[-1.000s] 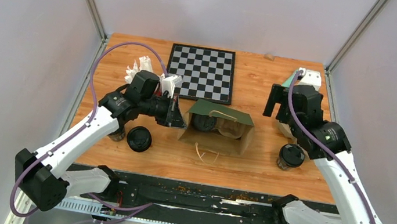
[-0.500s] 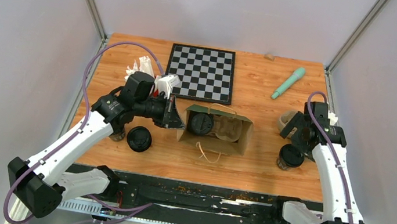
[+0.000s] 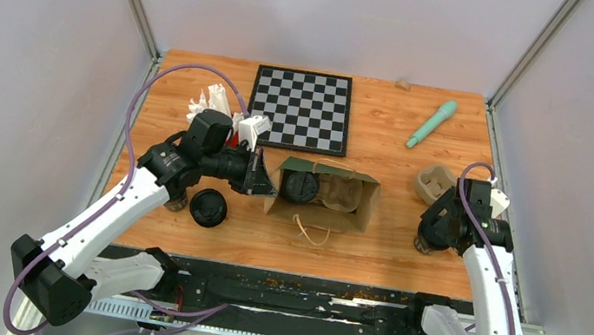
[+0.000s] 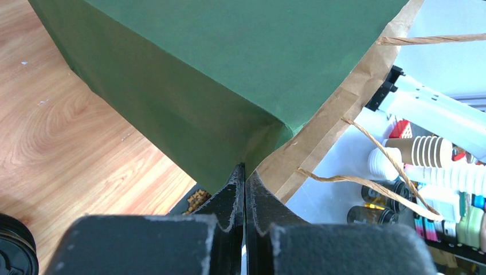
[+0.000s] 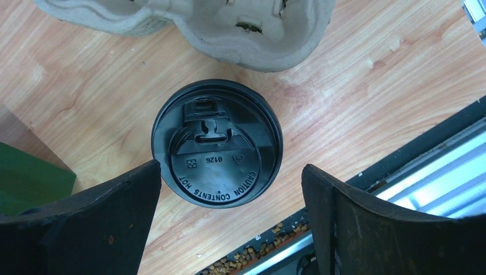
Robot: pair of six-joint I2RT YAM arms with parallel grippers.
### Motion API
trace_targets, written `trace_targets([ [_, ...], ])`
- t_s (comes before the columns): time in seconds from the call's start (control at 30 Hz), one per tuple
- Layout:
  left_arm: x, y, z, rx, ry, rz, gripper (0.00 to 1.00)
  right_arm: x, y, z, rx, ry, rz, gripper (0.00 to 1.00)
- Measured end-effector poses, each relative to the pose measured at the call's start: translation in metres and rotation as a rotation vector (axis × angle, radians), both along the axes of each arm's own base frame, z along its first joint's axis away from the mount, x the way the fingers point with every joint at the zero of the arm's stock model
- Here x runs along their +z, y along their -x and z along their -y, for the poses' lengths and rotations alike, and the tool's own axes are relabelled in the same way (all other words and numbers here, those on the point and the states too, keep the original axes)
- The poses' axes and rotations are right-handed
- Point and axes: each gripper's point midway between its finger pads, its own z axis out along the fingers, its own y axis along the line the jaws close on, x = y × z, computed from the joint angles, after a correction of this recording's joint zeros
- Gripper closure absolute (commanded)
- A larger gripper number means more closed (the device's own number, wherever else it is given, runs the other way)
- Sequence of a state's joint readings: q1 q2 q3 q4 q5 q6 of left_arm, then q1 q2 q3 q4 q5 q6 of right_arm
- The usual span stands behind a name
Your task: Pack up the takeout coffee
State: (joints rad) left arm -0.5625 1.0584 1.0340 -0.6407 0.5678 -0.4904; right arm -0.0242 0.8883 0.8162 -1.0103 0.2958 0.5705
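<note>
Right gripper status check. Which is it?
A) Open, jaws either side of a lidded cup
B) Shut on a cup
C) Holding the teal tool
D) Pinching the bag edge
A: the wrist view shows the right gripper open, with the black-lidded cup standing between its fingers.

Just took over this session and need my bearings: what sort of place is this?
Probably a robot test cell, not a café: a wooden table boxed in by plain white panels, and unrelated props, a chessboard beside the paper bag and coffee cups.
</note>
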Motion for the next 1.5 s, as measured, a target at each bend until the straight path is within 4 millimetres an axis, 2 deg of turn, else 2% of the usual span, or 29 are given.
trace_targets([
  [0.13,-0.001,0.000,0.000,-0.001,-0.003,-0.002,1.00,-0.001,-0.006,0.000,0.011,0.003,0.032,0.05],
  [0.17,-0.001,0.001,-0.001,-0.001,-0.004,-0.004,1.00,0.003,-0.013,0.000,0.021,0.007,0.063,0.03],
  [0.4,-0.001,0.001,-0.001,0.000,-0.004,-0.004,1.00,0.002,-0.017,0.000,0.021,0.006,0.071,0.07],
  [0.73,-0.001,0.001,-0.001,-0.001,-0.005,-0.004,1.00,-0.012,-0.016,-0.002,0.027,-0.004,0.030,0.07],
  [0.9,-0.001,0.001,-0.001,-0.001,-0.006,-0.005,1.00,-0.017,-0.015,-0.002,0.027,-0.004,0.012,0.11],
  [1.13,-0.002,0.002,-0.001,-0.001,-0.008,-0.008,1.00,-0.017,-0.015,-0.002,0.037,0.000,0.011,0.27],
  [1.3,-0.002,0.002,-0.001,-0.002,-0.009,-0.007,1.00,-0.017,-0.017,-0.007,0.092,-0.008,0.012,0.28],
  [1.5,-0.002,0.002,-0.002,-0.003,-0.008,-0.004,1.00,-0.016,-0.023,-0.025,0.216,-0.047,0.027,0.28],
])
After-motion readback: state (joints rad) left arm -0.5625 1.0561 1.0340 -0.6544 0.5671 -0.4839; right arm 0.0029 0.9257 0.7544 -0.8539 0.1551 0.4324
